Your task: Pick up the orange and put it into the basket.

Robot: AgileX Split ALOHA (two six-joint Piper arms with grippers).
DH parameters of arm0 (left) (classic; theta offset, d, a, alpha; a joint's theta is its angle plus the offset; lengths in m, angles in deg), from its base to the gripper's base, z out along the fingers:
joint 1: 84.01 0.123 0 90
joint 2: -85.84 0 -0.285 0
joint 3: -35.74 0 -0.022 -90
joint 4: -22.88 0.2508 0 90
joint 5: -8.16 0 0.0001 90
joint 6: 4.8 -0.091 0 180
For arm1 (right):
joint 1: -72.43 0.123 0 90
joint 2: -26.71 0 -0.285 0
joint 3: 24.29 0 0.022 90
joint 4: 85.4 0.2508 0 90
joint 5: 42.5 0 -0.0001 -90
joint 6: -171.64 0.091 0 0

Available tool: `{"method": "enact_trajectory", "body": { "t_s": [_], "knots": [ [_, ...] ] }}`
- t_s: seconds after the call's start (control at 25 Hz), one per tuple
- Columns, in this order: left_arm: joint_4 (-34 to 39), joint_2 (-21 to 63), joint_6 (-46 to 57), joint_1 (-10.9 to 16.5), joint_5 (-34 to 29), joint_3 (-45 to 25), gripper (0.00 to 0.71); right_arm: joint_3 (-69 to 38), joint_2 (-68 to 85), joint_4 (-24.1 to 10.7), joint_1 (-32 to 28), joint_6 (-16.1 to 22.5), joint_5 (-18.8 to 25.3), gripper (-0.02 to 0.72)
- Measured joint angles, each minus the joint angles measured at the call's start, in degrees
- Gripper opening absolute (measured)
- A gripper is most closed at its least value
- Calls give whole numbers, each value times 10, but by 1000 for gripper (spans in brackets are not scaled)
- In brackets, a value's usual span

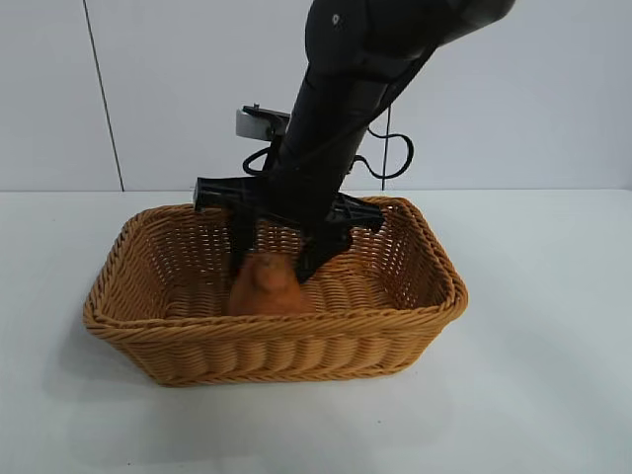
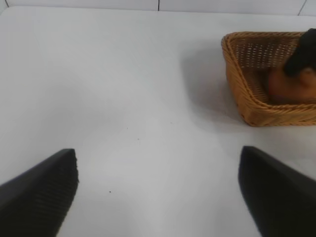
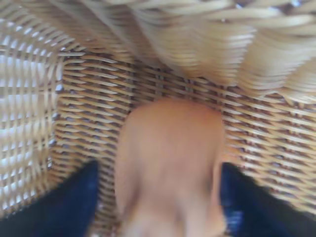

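The brownish-orange orange (image 1: 267,286) sits on the floor of the tan wicker basket (image 1: 276,321), left of its middle. My right gripper (image 1: 274,267) reaches down into the basket with its fingers on either side of the orange. In the right wrist view the orange (image 3: 170,148) lies between the dark fingers (image 3: 74,202), with a strip of wicker (image 3: 98,98) showing between one finger and the fruit, so the gripper (image 3: 158,197) is open. My left gripper (image 2: 158,192) is open and empty over bare table, away from the basket (image 2: 247,98), and out of the exterior view.
The basket stands in the middle of a white table (image 1: 553,375), with a white wall behind. The right arm (image 1: 336,109) slants down from the upper right over the basket's back rim.
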Motion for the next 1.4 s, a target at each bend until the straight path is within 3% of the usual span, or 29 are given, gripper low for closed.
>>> {"method": "enact_trajectory", "body": {
  "t_s": [0.16,0.28,0.36,0.68,0.92,1.4],
  "knots": [
    [0,0,0,0,1,0,630,65,14,-38,0,0,97,584],
    [0,0,0,0,1,0,630,126,15,-77,0,0,201,587],
    [0,0,0,0,1,0,630,157,15,-96,0,1,231,587],
    [0,0,0,0,1,0,630,181,17,-112,-34,5,243,587],
    [0,0,0,0,1,0,630,181,17,-140,-125,-3,243,587],
    [0,0,0,0,1,0,630,181,17,-144,-306,-36,244,587]
  ]
}}
